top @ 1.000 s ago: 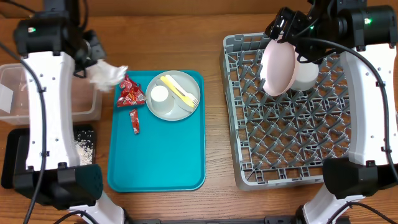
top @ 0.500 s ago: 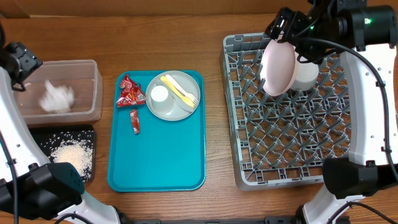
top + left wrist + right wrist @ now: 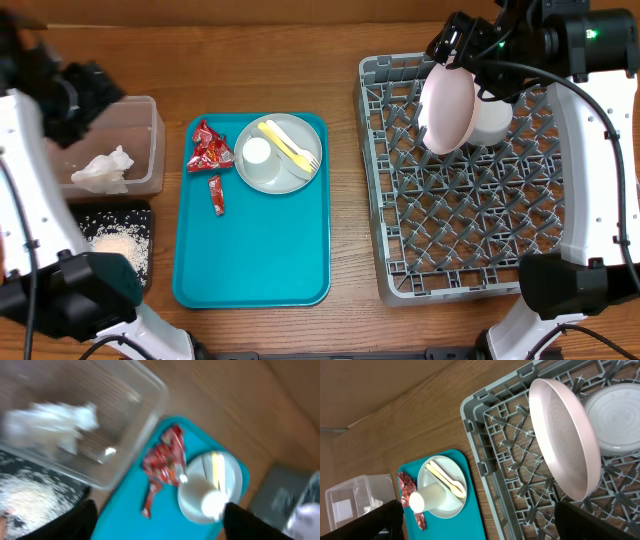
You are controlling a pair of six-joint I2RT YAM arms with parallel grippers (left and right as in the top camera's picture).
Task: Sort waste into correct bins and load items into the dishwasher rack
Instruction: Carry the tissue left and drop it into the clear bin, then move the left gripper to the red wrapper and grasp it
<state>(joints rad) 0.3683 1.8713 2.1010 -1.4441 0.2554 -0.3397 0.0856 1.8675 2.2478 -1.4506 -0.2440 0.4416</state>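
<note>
The crumpled white napkin lies inside the clear tub. My left gripper hovers over that tub, open and holding nothing. Loose rice lies in the black tray. Two red wrapper pieces lie on the teal tray, beside the grey plate that carries the cup, fork and spoon. The pink plate stands on edge in the dishwasher rack, with the bowl behind it. My right gripper is open above them.
The teal tray sits between the bins and the rack, its near half bare. The tub and black tray stand one behind the other at the left edge. Wooden tabletop shows between tray and rack.
My left gripper opened and let go of the napkin, which dropped into the clear tub. The left arm swung left, then back over the tub. The right arm has stayed still.
</note>
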